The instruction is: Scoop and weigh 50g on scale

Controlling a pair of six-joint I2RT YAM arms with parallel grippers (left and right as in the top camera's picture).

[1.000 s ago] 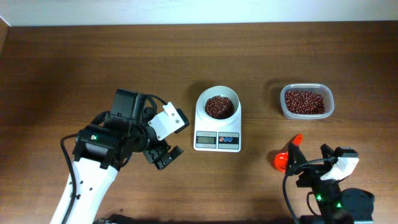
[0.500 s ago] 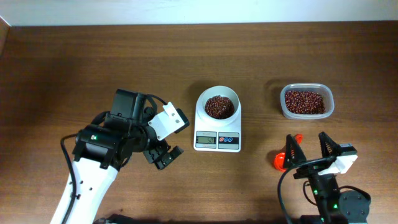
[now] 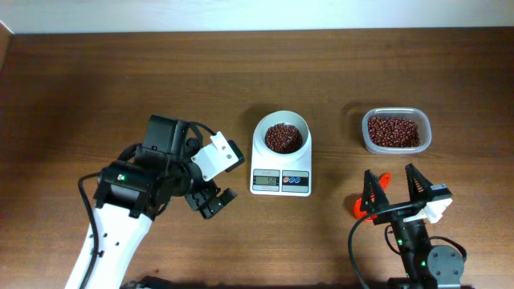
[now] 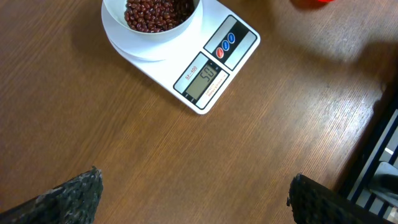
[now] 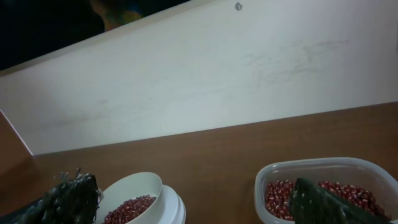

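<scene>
The white scale (image 3: 280, 181) stands mid-table, and its round bowl (image 3: 283, 136) holds a heap of red-brown beans (image 3: 283, 137). In the left wrist view the scale (image 4: 211, 68) lies ahead of my left gripper (image 4: 196, 200), and its display reads what looks like 50. My left gripper (image 3: 210, 199) hangs open to the left of the scale with nothing in it. Near the front right, my right gripper (image 3: 393, 191) also stands open and holds nothing. In the right wrist view it (image 5: 193, 208) points level toward the bowl (image 5: 134, 193) and the back wall.
A clear plastic tub (image 3: 395, 131) of the same beans stands at the back right, also seen as the tub (image 5: 323, 174) in the right wrist view. An orange scoop (image 3: 361, 207) lies on the table beside the right gripper's left finger. A pale wall borders the far edge.
My right gripper has turned a little and shifted slightly left, its fingers now spread wide. The scoop stays on the table. The left arm has not moved.
</scene>
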